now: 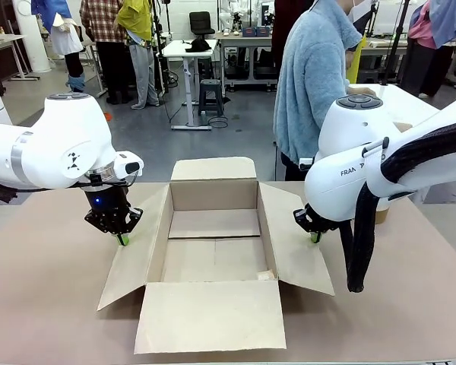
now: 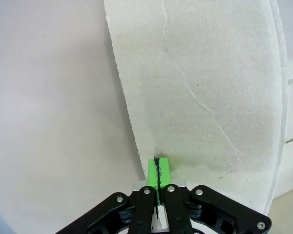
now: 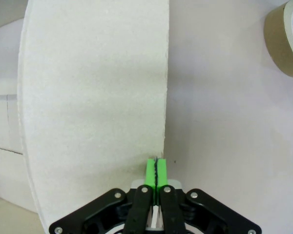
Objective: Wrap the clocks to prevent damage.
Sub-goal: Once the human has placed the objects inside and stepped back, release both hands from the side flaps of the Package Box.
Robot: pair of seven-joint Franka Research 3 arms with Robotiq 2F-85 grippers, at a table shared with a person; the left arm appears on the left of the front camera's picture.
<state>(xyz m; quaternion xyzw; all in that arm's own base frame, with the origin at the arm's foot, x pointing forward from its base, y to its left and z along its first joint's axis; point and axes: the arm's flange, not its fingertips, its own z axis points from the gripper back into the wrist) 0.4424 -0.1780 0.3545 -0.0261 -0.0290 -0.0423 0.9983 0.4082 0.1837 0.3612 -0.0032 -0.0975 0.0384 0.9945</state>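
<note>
Left gripper (image 1: 122, 239) and right gripper (image 1: 315, 237), both closed tight on nothing, rest their green tips at the outer edges of the side flaps (image 1: 137, 258) of the open cardboard box (image 1: 213, 196).

The front camera stands on the robot's side of the table (image 1: 53, 304), between the arms. It faces slightly downward across an open cardboard box (image 1: 213, 228) toward a person (image 1: 311, 84) at the far edge, taking in the whole workspace from middle range. Each wrist camera looks steeply down along its own fingers, very near the surface. The one above the left gripper (image 2: 157, 161) meets the box's left flap (image 2: 205, 87). The one above the right gripper (image 3: 156, 162) meets the right flap (image 3: 93, 97) and a tape roll (image 3: 288, 39). Both flaps and both grippers also lie within the front view.
</note>
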